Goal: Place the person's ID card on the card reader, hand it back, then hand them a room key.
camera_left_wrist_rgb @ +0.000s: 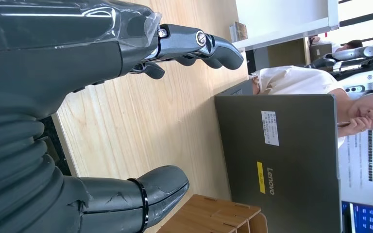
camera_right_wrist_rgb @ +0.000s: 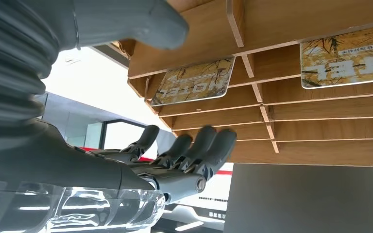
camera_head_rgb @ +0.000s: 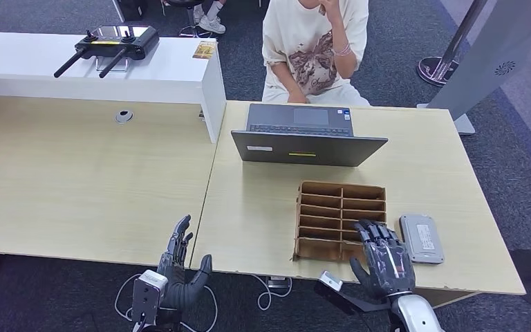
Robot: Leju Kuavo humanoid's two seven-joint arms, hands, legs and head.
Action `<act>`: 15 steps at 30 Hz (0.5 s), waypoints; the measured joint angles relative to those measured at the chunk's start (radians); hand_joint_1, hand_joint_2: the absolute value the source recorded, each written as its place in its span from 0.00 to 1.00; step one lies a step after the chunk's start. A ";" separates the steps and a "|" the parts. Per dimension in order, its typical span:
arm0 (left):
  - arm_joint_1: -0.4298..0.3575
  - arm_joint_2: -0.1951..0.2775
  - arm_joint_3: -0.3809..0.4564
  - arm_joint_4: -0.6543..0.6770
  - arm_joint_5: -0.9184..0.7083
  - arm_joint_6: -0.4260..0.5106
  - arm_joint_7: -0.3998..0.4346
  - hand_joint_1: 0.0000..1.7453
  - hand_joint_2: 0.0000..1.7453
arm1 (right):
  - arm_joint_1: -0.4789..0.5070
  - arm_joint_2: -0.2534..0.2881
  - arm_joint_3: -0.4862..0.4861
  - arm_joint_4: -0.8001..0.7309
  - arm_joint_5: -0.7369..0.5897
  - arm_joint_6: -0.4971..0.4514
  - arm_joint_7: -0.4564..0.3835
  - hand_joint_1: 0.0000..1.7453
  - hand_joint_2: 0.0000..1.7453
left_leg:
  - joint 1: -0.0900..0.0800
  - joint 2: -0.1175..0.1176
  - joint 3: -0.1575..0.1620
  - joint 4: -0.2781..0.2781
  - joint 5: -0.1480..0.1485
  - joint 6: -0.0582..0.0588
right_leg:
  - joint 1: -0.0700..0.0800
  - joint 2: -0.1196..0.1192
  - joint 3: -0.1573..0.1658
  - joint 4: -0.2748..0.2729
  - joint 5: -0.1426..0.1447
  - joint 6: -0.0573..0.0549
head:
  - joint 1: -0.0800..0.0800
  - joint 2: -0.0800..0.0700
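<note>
A pale wooden tabletop point(camera_head_rgb: 263, 207) carries a slotted wooden card rack point(camera_head_rgb: 341, 220), with a grey card reader point(camera_head_rgb: 421, 238) just beside it. The right hand point(camera_head_rgb: 382, 257) hovers over the rack's near corner, fingers spread, grasping nothing. From its wrist camera, two room key cards point(camera_right_wrist_rgb: 194, 82) lie in separate slots. The left hand point(camera_head_rgb: 180, 266) sits at the tabletop's near edge — fingers apart, empty. A person point(camera_head_rgb: 314, 48) sits behind a grey laptop point(camera_head_rgb: 309, 142).
</note>
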 joint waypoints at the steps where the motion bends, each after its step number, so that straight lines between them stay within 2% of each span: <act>1: 0.000 0.000 0.000 0.000 0.000 0.000 0.000 0.00 1.00 | 0.000 0.000 0.000 0.001 0.000 0.000 0.000 0.40 1.00 | 0.000 0.000 0.000 0.000 0.000 0.000 | 0.000 0.000 0.000 0.000 0.000 0.000 | 0.000 0.000; 7: 0.001 0.000 0.000 0.000 0.000 0.000 -0.001 0.00 1.00 | -0.001 0.002 0.000 0.006 0.001 0.000 0.000 0.45 1.00 | 0.000 0.000 0.000 0.000 0.000 0.000 | 0.000 0.000 0.000 0.000 0.000 0.000 | 0.000 0.000; 13: 0.003 0.000 0.000 0.000 0.000 0.000 -0.002 0.00 1.00 | -0.002 0.002 0.000 0.008 0.011 0.000 0.000 0.45 1.00 | 0.000 0.000 0.000 0.000 0.000 0.000 | 0.000 0.000 0.000 0.000 0.000 0.000 | 0.000 0.000; 15: 0.003 0.000 0.000 0.000 0.000 0.000 -0.002 0.00 1.00 | -0.004 0.002 0.000 0.011 0.011 -0.001 0.000 0.48 1.00 | 0.000 0.000 0.000 0.000 0.000 0.000 | 0.000 0.000 0.000 0.000 0.000 0.000 | 0.000 0.000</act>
